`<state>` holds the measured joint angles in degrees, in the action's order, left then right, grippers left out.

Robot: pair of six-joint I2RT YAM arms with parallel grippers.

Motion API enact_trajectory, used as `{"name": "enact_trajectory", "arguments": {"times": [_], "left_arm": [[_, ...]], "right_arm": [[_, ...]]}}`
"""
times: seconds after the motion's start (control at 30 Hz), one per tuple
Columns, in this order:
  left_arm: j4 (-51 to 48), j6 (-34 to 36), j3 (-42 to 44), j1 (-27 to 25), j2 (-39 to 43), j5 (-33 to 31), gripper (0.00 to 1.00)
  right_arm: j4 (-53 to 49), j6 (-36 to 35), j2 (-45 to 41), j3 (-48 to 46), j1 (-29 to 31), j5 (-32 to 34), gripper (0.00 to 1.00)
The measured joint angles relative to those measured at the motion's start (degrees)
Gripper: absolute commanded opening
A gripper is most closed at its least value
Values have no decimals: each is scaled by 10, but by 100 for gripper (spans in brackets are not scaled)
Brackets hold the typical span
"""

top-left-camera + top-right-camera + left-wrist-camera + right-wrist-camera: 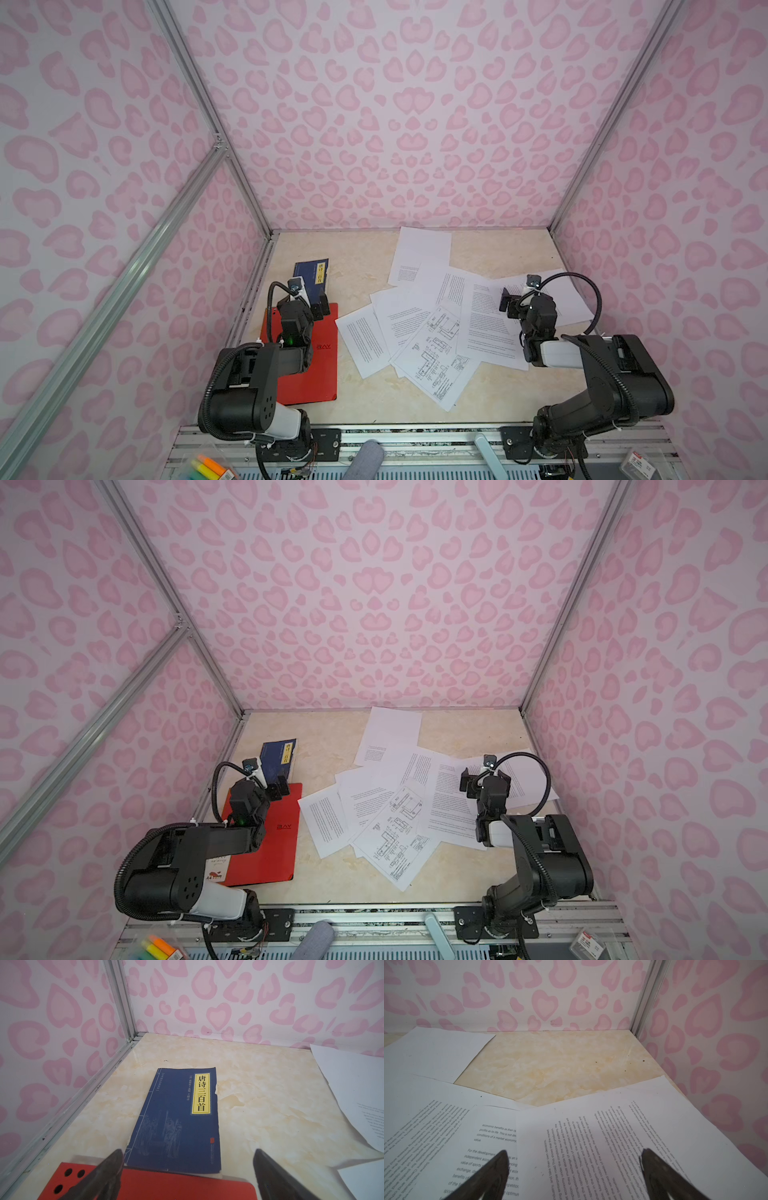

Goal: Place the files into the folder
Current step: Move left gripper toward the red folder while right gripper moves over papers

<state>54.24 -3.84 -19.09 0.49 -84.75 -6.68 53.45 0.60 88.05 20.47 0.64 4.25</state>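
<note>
Files [432, 332] lie thin and floppy, probably slippery; pinch an edge. Left tool [187, 1154] and right tool [574, 1153] gape, empty.

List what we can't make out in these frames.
- Folder: closed; left arm covers its near left part in both top views; contents unknown.
- Papers: overlapping, some hidden by the right arm in both top views; count unclear.
- Print: too small in top views; partly cut off in the right wrist view.
- Book: near end hidden by the left arm in top views.
- Markers: cut by the bottom edge in top views.
</note>
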Motion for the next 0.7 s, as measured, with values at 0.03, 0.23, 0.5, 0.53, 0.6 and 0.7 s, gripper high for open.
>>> {"name": "enact_trajectory", "arguments": {"times": [0.03, 0.23, 0.5, 0.53, 0.6, 0.7], "left_arm": [[0, 0, 0, 0, 0, 2, 98], [-2, 4, 0, 0, 0, 5, 98], [-4, 6, -1, 0, 0, 8, 98], [-4, 6, -1, 0, 0, 8, 98], [-4, 6, -1, 0, 0, 8, 98], [-4, 6, -1, 0, 0, 8, 98]], "right_arm": [[0, 0, 0, 0, 0, 0, 100], [0, -2, 0, 0, 1, 0, 100], [0, -2, 0, 0, 4, 0, 100], [0, -2, 0, 0, 4, 0, 100], [0, -2, 0, 0, 4, 0, 100], [0, -2, 0, 0, 4, 0, 100]]}}
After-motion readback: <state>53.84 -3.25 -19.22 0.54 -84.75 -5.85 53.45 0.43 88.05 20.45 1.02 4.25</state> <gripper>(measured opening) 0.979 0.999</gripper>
